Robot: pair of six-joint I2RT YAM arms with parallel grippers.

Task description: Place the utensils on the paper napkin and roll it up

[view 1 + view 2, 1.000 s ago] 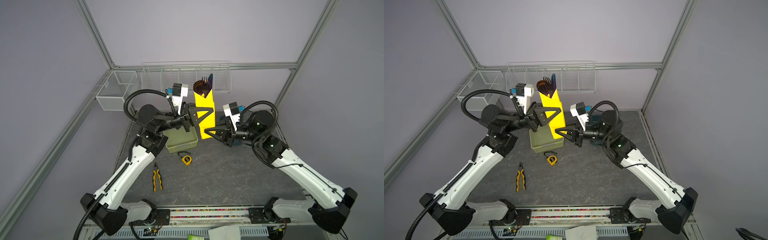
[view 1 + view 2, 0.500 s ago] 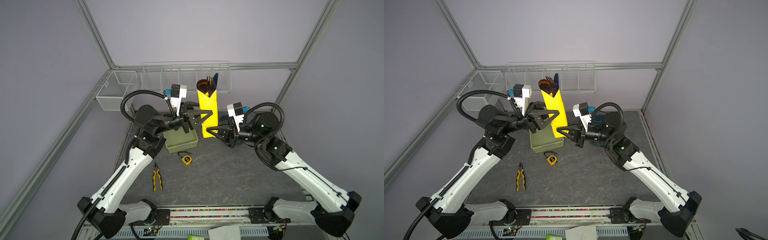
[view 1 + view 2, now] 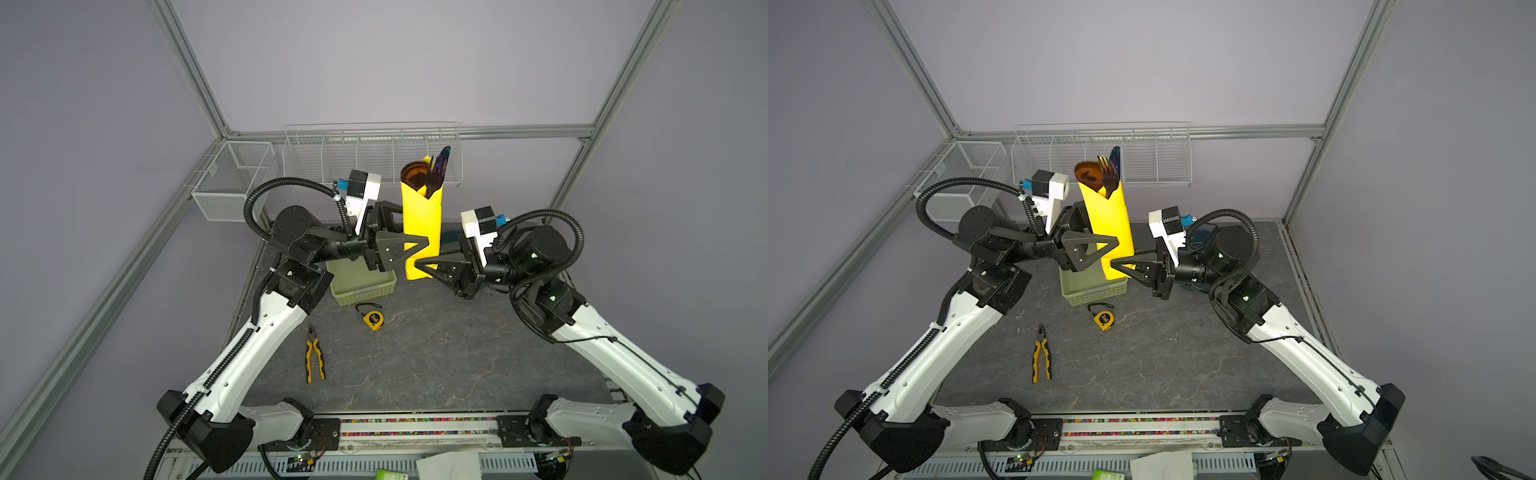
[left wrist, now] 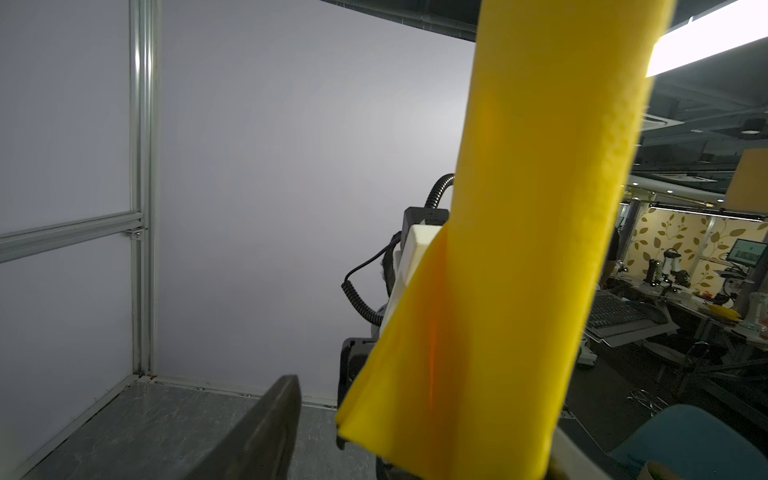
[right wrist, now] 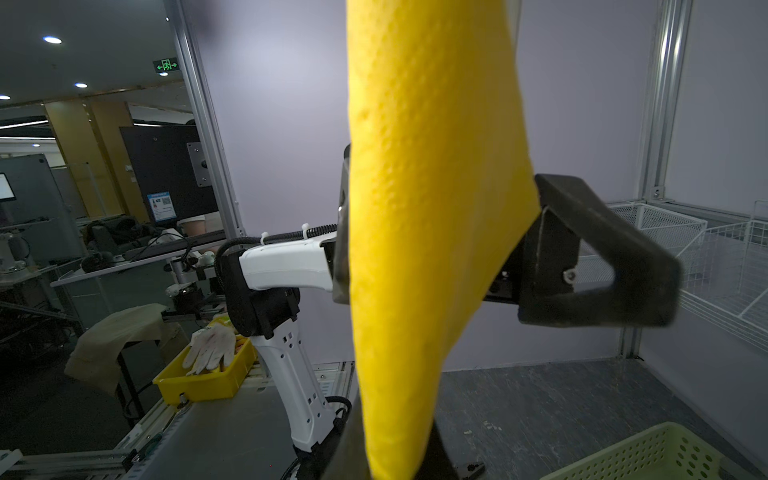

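Since right gripper [image 3: 417,265] pinches lower end of napkin [image 3: 420,216], it stands upright w/ fork [image 3: 432,183] & spoon [image 3: 412,176] heads out top; left gripper [image 3: 411,226] jaws wide apart round its middle, prob. no grip.

Both top views hang high over the front edge, looking down and back at the whole table [image 3: 436,353] from pretty far off. The wrist cams sit nearly level, facing each other, right up against the rolled paper napkin [image 4: 519,249], which all four views share.
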